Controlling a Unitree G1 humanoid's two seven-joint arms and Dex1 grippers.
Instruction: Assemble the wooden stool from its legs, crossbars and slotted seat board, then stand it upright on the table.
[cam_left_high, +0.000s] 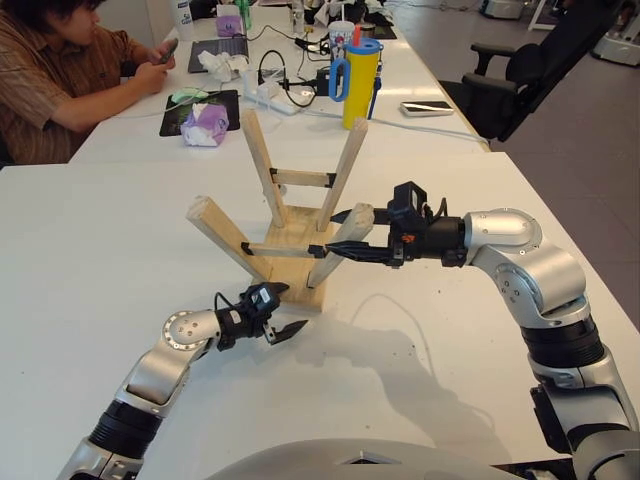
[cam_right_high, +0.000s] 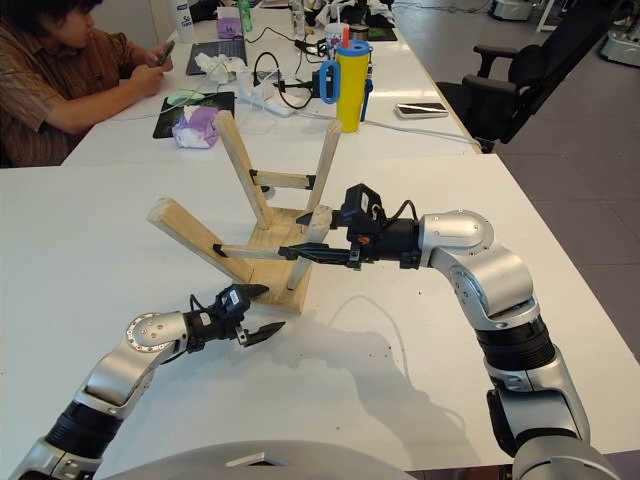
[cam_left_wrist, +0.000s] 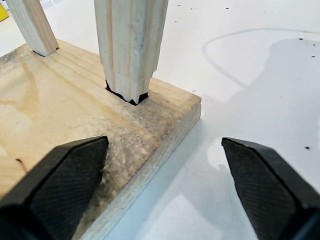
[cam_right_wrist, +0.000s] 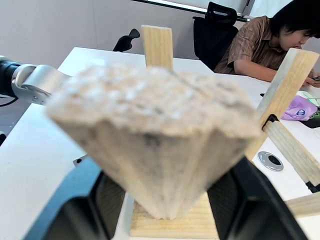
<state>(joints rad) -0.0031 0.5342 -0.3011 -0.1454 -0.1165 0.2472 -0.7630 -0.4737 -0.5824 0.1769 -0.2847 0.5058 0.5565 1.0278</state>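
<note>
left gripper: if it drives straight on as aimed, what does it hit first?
Most likely the seat board: its corner edge lies just ahead of the open left gripper. Beyond that stands the leg in its slot. Depth is uncertain.

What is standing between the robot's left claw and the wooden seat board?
Nothing visible. The left gripper is open right at the near corner of the seat board, with only bare table beside that corner.
</note>
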